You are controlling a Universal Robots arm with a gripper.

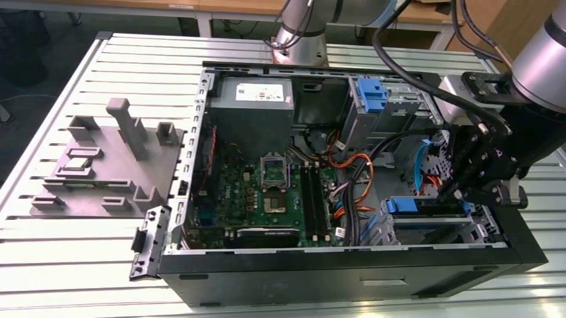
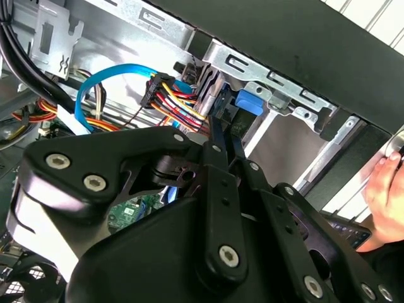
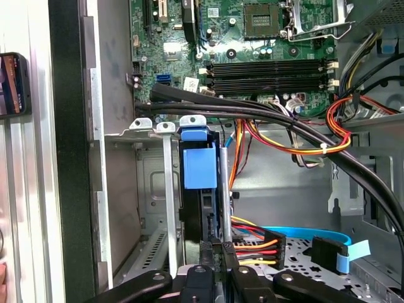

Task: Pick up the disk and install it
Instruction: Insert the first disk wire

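Observation:
The disk (image 3: 203,208) stands on edge in the drive cage at the case's front corner, on the exterior view's right. Its blue carrier (image 1: 409,205) shows at the cage mouth, and the carrier's blue tab (image 3: 197,161) sits between metal rails. My gripper (image 1: 455,199) hangs over that cage. In both wrist views its two thin black fingers (image 2: 218,136) lie close together on the disk's rear edge, next to the red, yellow and black power plug (image 3: 255,247). The gripper (image 3: 213,243) is shut on the disk, which sits partly inside the bay.
The open computer case (image 1: 354,262) lies on a slatted table. A bare blue bracket (image 1: 372,93) sits in the upper bay beside the grey power-supply box (image 1: 256,99). Cables (image 3: 284,120) cross above the cage. A grey fixture (image 1: 106,165) stands on the exterior view's left. A hand (image 2: 385,189) rests outside the case.

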